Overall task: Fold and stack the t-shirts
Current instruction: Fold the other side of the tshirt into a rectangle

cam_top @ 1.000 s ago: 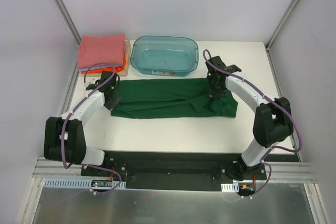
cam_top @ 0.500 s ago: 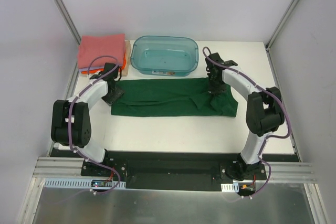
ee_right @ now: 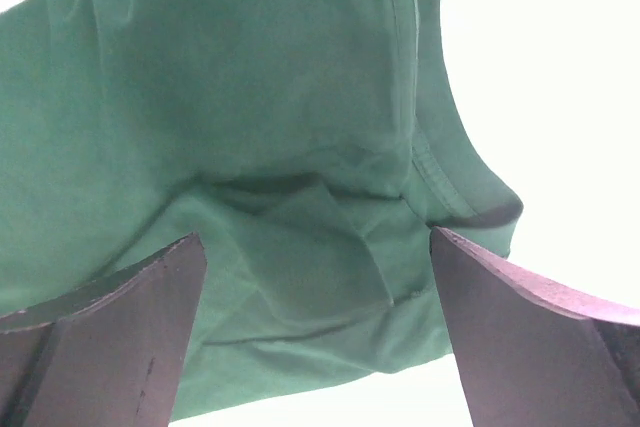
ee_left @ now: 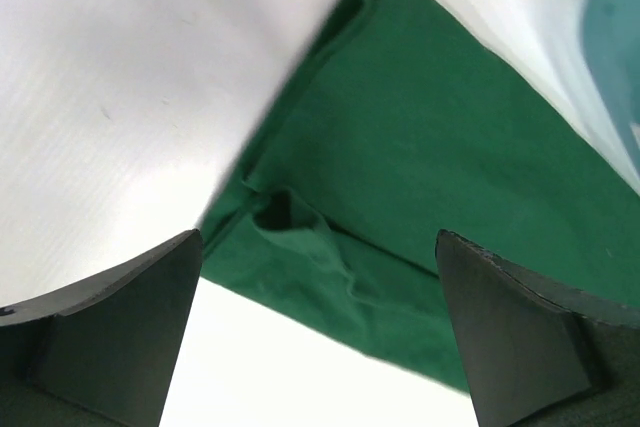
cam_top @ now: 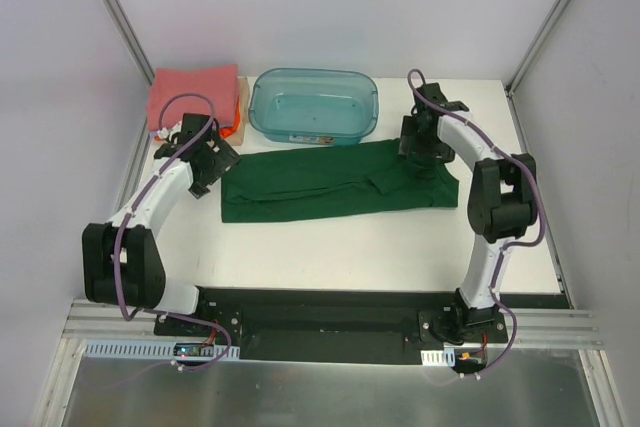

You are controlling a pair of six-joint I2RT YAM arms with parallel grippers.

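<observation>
Dark green t-shirt (cam_top: 330, 182): soft matt cloth, creased, with stitched hems.
Salmon-pink t-shirt (cam_top: 192, 95): matt cloth, slightly fuzzy.
Orange t-shirt (cam_top: 231, 130): matt cloth; only an edge shows.
Bin (cam_top: 310, 135): translucent teal plastic, smooth, glossy.
Tabletop (cam_top: 330, 252): white, smooth, matt.
Left fingers (ee_left: 110, 337): dark matt plastic.
Right fingers (ee_right: 540, 337): dark matt plastic.
Arm shells (cam_top: 160, 202): white smooth plastic, slight sheen.
Frame rails (cam_top: 110, 7): bare grey metal, dull sheen.

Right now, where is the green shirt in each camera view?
Top view: the green shirt lies as a long folded strip mid-table, on the near side of the teal bin.
Left wrist: its left end fills the centre and right.
Right wrist: its right end fills most of the picture.
Shared landmark: the white table, bare beside the shirt in all three.
</observation>
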